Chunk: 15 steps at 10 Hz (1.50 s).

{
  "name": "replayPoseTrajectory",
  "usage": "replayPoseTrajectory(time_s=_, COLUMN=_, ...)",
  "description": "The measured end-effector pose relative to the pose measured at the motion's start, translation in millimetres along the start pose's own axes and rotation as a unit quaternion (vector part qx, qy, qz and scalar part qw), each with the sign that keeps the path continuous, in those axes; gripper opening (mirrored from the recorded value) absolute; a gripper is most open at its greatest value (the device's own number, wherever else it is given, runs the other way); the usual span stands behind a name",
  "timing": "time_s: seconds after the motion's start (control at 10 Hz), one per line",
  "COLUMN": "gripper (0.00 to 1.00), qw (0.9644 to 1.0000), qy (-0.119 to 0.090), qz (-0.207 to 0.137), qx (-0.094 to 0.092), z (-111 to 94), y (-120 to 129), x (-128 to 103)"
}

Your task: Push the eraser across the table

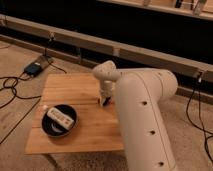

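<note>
The light wooden table [75,87] stands in the middle of the camera view. My white arm reaches in from the lower right. My gripper [104,100] points down at the table top near the middle of its width, about halfway along. A small dark shape [101,102] shows right at the gripper's tip. I cannot tell whether it is the eraser or part of the gripper. No other flat black slab shows on the table.
A round black dish [59,121] with a white strip-shaped device [60,117] across it sits on the table's front left. A blue-black box [34,68] and cables [12,85] lie on the floor at left. A long low rail [150,55] runs behind the table.
</note>
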Motion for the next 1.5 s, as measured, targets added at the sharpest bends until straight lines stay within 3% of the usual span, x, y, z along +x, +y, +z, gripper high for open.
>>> replayPoseTrajectory(time_s=0.4, gripper=0.65, qw=0.9999, qy=-0.008, qz=0.012, qx=0.003, z=0, y=-12, x=-12)
replayPoseTrajectory(time_s=1.5, gripper=0.65, qw=0.9984, qy=-0.046, qz=0.015, qx=-0.030, z=-1, y=-1, x=-57)
